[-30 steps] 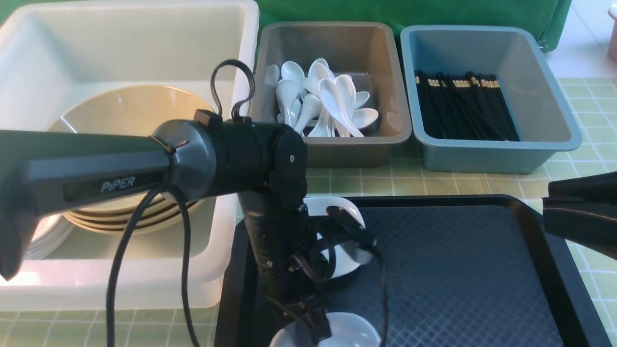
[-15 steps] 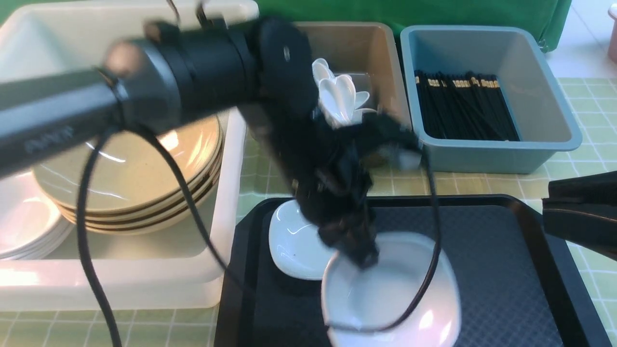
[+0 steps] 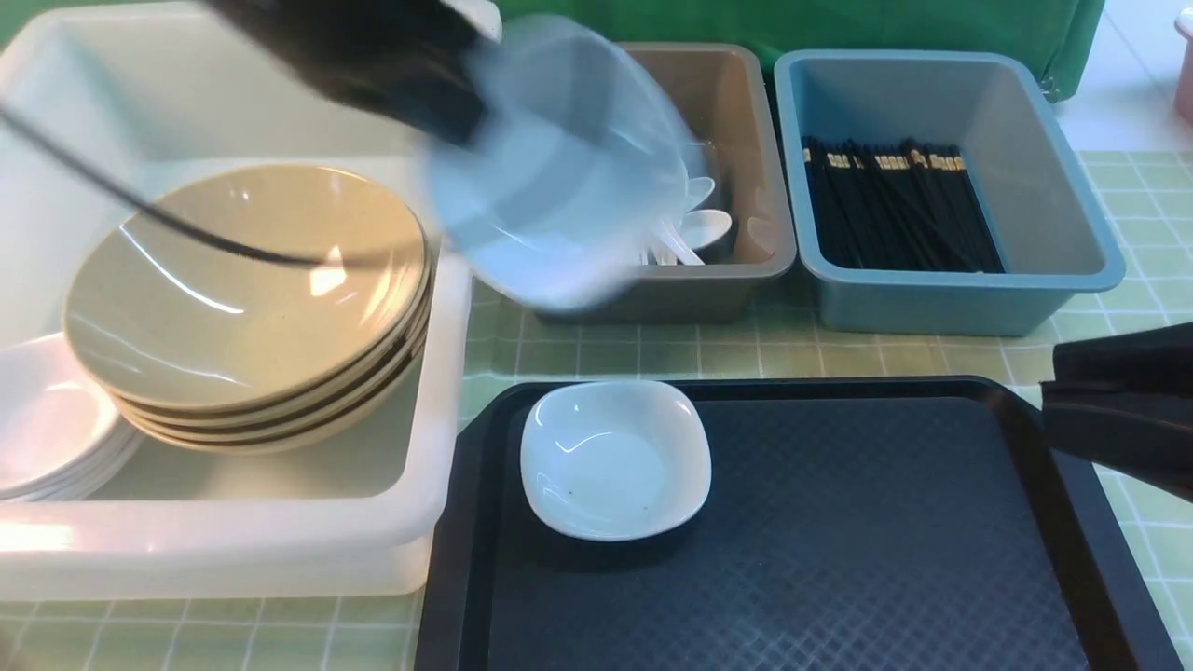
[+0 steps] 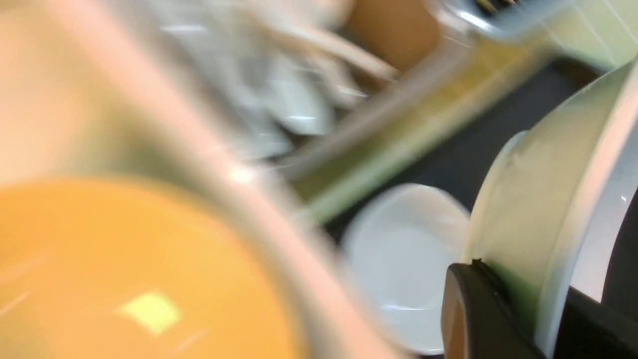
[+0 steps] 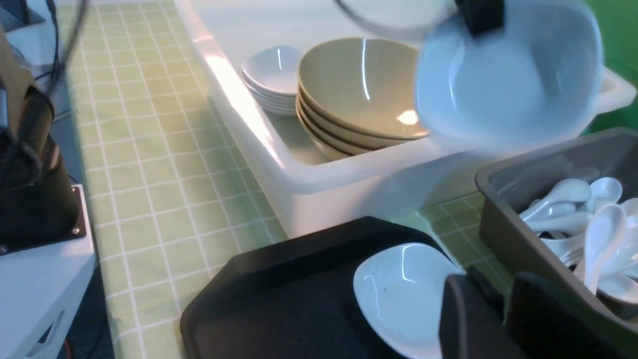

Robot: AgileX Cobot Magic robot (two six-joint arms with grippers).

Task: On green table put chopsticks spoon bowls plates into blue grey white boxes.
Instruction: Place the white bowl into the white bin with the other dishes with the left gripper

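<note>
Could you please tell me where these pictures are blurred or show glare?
Front view: the carried plate is smeared, the bowls sharp with bright highlights. Left wrist view: that plate is crisp, the background streaked. Right wrist view: plate smeared again, glare along the white box rim.

The bench wears a matt pale green cloth printed with a white grid. The tan bowls are smooth and glossy, with bright glints. The white plate, the lifted plate (blurred) and the spoons shine likewise. The white box is milky, half-translucent plastic, while the grey box and blue box are smooth satin plastic. The tray is black with a rough diamond texture. The chopsticks are black with gold bands.
</note>
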